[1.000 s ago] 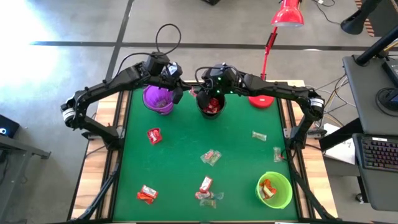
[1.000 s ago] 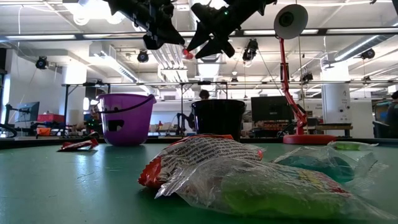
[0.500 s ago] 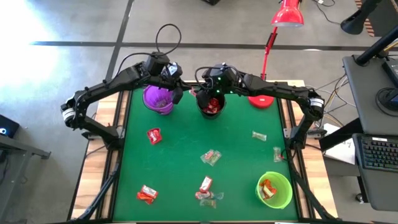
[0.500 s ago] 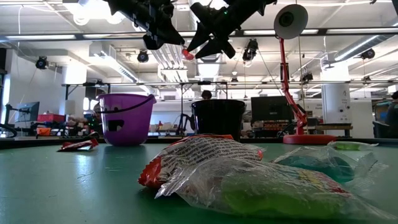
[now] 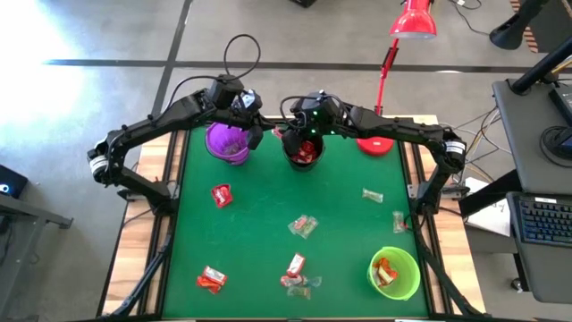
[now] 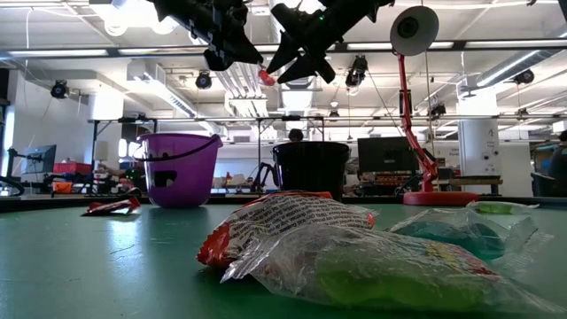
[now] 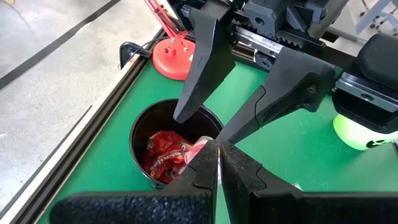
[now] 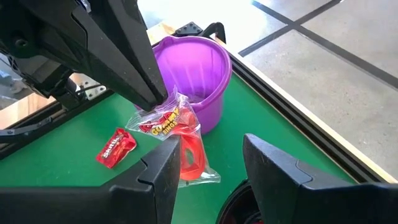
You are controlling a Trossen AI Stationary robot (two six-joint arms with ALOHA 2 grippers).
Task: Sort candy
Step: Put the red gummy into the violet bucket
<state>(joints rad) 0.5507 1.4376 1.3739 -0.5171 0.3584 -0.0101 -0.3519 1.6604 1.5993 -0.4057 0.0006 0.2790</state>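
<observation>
My left gripper (image 5: 256,128) is held high between the purple cup (image 5: 227,143) and the black cup (image 5: 304,152), shut on a clear candy packet with red contents (image 8: 176,127). My right gripper (image 5: 288,136) faces it over the black cup, open, and the packet's lower end hangs beside one of its fingers (image 8: 163,171). The black cup holds red candies (image 7: 163,152). Several more candies lie on the green mat, such as a red one (image 5: 221,195) and a pale one (image 5: 372,194). The green cup (image 5: 394,273) at the near right holds an orange-red candy. My left gripper pinches the packet's top edge (image 8: 163,107) between its two shut fingertips, slanting down from the table's left. The packet hangs below the fingertips, clear of the table and cups. My right gripper: whether its finger touches the packet's lower end (image 8: 189,163) I cannot tell.
A red desk lamp stands with its base (image 5: 375,143) at the far right of the mat, its arm rising beside my right arm. Wooden rails border the green mat (image 5: 259,233). A heap of wrapped candies (image 6: 337,252) lies close before the low camera.
</observation>
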